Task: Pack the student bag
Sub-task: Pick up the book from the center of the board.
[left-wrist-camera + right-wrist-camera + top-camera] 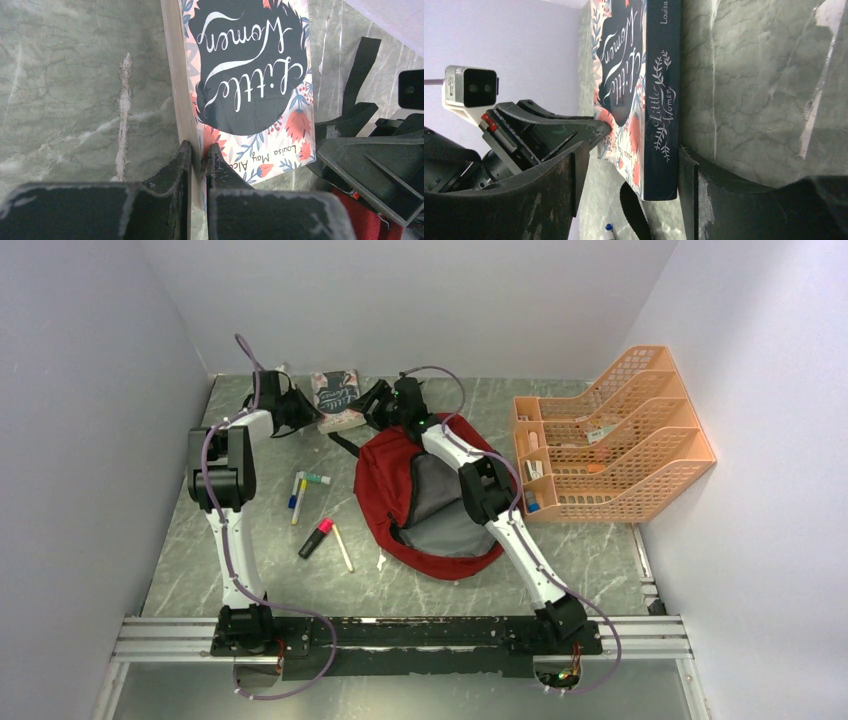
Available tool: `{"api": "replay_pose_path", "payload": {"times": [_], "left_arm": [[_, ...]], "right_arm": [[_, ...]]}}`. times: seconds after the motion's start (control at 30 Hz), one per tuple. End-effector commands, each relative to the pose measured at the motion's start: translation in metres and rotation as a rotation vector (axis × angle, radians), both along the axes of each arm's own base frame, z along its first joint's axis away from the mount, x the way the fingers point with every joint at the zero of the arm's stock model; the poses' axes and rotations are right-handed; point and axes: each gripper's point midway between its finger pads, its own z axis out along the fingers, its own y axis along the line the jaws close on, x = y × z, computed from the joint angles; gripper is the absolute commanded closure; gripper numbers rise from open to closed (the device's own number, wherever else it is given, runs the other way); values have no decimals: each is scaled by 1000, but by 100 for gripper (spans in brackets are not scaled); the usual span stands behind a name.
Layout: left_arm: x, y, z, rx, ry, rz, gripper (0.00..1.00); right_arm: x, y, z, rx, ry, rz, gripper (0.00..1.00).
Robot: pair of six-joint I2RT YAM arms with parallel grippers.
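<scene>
Left gripper (200, 150): closed on the book (245, 65) at its fore-edge, pinning it, I judge, so it cannot slide. Right gripper (633, 152): jaws apart, straddling the book's spine end, not clamped. Bag (385, 480): just beside the book, nearer my bases, mouth open, lining up, ready to receive it. Pens (310, 490): nearer than the book, loose.

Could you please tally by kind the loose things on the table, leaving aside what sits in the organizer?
Book: 1
Student bag: 1
Orange file organizer: 1
Pens and markers: 5
Small white bit: 1
Total: 9
</scene>
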Motion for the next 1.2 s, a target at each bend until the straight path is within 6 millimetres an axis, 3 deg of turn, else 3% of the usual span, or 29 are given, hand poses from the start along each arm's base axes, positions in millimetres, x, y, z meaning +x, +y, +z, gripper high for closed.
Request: {"api": "replay_pose_path", "payload": {"times": [0.0, 0.17, 0.2, 0.33, 0.47, 0.6, 0.67, 0.77, 0.8, 0.87, 0.93, 0.97, 1.03, 1.17], "left_arm": [[-73, 12, -115, 144, 344, -14, 95], [-74, 12, -114, 144, 344, -20, 95], [-75, 0, -114, 149, 341, -44, 95], [-74, -11, -110, 147, 325, -69, 95], [-73, -20, -106, 131, 310, -91, 95], [-66, -23, -88, 107, 280, -89, 95], [-59, -21, -68, 94, 248, -76, 95], [-45, -10, -21, 50, 174, -20, 73], [-41, -8, -2, 35, 142, -3, 63], [-35, 17, 37, 8, 78, 69, 48], [-33, 32, 82, 0, 3, 117, 39], [-34, 38, 99, 4, -26, 134, 36], [-39, 49, 127, 20, -65, 172, 19], [-57, 62, 173, 2, -150, 199, 15]], "right_arm": [[-36, 14, -46, -7, 121, 115, 34], [-33, 18, -35, 32, 85, 119, 39], [-32, 18, -34, 37, 83, 121, 40], [-35, 21, -33, 43, 74, 139, 44], [-35, 20, -29, 40, 42, 139, 56], [-27, 19, 1, 42, -71, 124, 76], [-22, 17, 21, 52, -141, 108, 86], [-13, 12, 58, 44, -270, 70, 100], [-10, 10, 70, 34, -312, 54, 100], [-4, 6, 98, 26, -393, 29, 100], [-1, 3, 124, 18, -461, 16, 100], [0, 0, 138, 14, -496, 6, 100], [1, -7, 165, 12, -557, -16, 100], [-4, -24, 212, 11, -640, -41, 100]]}}
